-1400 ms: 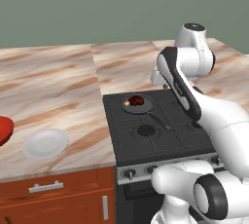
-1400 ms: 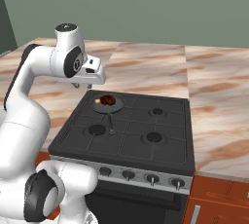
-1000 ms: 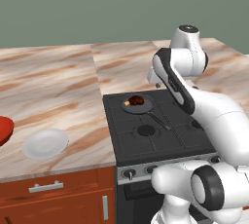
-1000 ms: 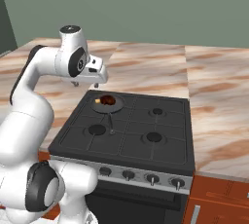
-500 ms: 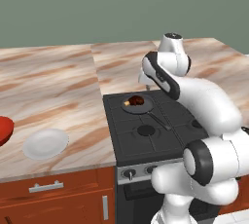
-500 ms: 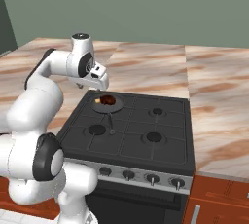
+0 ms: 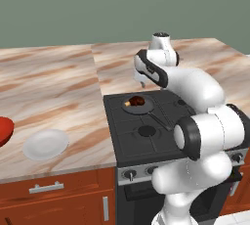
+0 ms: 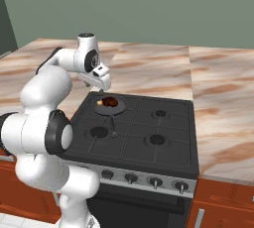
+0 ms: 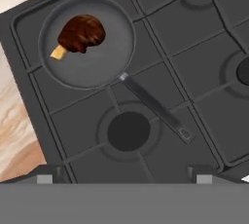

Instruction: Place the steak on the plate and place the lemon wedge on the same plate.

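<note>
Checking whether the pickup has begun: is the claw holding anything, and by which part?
Nothing is held. The claw hangs above the frying pan; the steak lies in it.

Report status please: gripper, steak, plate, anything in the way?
Gripper above the pan, holding nothing. Steak lies in pan. Plate bare on counter. Nothing in the way.

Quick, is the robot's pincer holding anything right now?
Pincer: nothing in it, hovering above the steak in the frying pan; it is open.
</note>
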